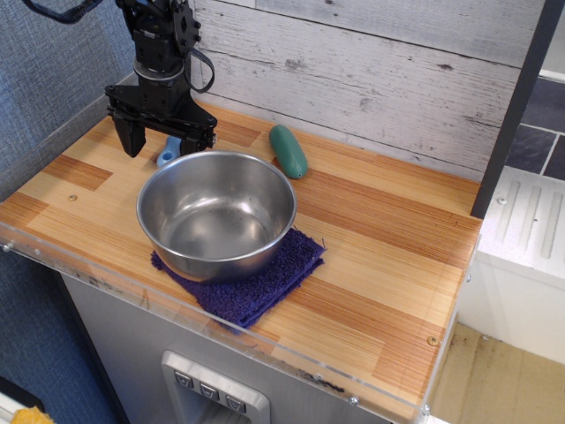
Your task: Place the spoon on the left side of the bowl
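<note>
The stainless-steel bowl [216,212] stands on a purple cloth near the counter's front left. The spoon [168,152], with a light-blue handle, lies on the wooden counter just behind the bowl's back-left rim; its grey scoop end is hidden. My gripper [163,141] hangs directly over the spoon with its black fingers [126,137] spread wide on either side, not touching the handle. It is open and empty.
A dark green oblong object [288,150] lies behind the bowl to the right. The purple cloth [260,283] sticks out under the bowl toward the front. A plank wall runs along the back and a blue wall along the left.
</note>
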Controlling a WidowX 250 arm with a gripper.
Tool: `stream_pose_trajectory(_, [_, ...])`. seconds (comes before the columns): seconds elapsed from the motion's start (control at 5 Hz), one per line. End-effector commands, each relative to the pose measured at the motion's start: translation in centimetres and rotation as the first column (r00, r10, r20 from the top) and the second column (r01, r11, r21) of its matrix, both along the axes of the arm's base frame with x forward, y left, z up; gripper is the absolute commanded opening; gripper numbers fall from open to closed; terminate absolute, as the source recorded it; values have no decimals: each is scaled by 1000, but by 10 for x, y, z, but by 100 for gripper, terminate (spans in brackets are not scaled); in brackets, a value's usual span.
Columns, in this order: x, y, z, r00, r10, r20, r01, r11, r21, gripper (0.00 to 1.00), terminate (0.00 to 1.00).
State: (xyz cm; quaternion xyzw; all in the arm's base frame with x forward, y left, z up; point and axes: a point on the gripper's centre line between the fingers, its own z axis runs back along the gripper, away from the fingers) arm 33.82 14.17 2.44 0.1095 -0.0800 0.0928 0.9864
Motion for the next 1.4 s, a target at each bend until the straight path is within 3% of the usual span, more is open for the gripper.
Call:
stream_pose_trajectory(0.0, [0, -1, 43, 987, -15, 160, 22, 999, -45, 100, 0])
stream_pose_trajectory(0.4, [-3, -8, 90, 961, -36, 276, 47, 998, -33, 100, 0])
stream_pose_trajectory(1.0, [-3, -8, 90, 961, -36, 276, 47, 998, -33, 100, 0])
stream_pose_trajectory(1.2, [-3, -8, 90, 961, -36, 276, 47, 998, -33, 100, 100])
